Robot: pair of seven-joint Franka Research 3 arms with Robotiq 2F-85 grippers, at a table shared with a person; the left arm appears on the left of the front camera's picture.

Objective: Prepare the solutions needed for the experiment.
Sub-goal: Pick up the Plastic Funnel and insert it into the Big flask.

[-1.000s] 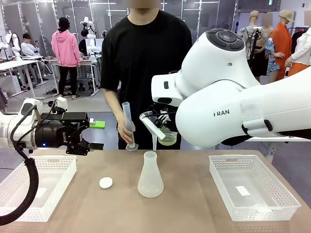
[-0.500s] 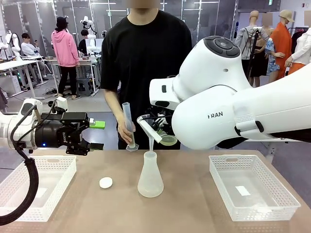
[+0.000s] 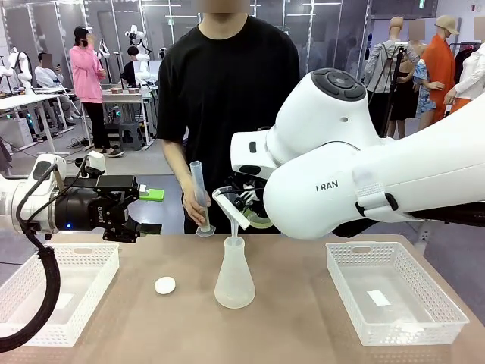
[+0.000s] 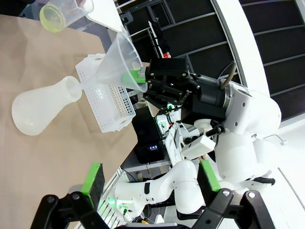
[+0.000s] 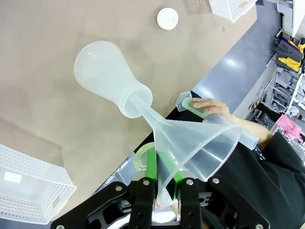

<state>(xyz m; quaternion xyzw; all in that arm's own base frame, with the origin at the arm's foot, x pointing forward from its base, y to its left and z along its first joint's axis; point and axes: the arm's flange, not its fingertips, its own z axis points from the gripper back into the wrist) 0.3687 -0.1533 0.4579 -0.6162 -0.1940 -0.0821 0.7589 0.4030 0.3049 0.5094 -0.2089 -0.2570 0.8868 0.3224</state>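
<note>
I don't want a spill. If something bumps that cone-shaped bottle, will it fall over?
Probably not easily: the flask has a wide base and narrow neck. It looks like empty plastic, so likely light and apt to slide. The funnel stem in its mouth might lever it over.

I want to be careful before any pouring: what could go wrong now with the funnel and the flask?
1. The right pincer grips the funnel by its rim alone, and it is tilted; the yellow-green liquid may spill over the low side when poured.
2. Its stem is just inside the mouth of the flask, which stands free; a sideways nudge could tip it.
</note>
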